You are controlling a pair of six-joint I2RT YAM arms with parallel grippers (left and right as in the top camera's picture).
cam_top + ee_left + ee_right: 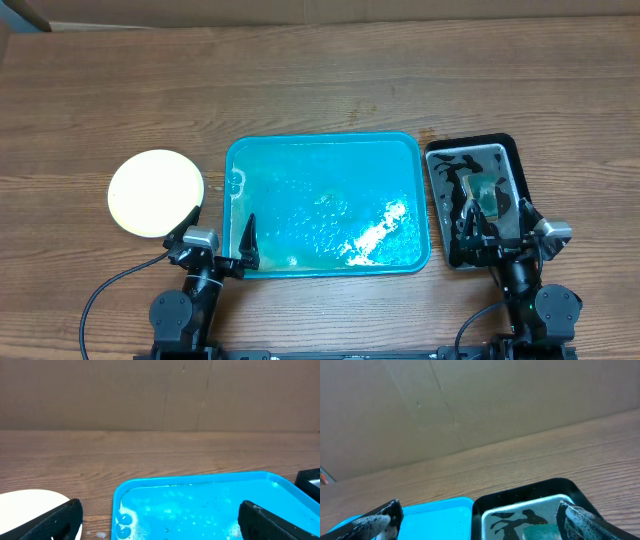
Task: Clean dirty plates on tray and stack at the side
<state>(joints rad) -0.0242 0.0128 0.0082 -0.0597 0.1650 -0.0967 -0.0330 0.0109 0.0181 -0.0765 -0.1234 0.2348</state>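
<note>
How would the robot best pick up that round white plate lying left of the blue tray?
Probably by its rim. The plate lies flat on the table, so only its thin edge gives the fingers anything to pinch. The left gripper is open and closest to the plate's near-right edge, so coming in low from that side seems best.

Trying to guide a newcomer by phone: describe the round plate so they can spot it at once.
Find the large turquoise tray in the middle of the wooden table. On the bare wood just off its left short edge lies the plate. It is the only round, pale thing; the turquoise tray and the black tray on the far side are rectangular.
</note>
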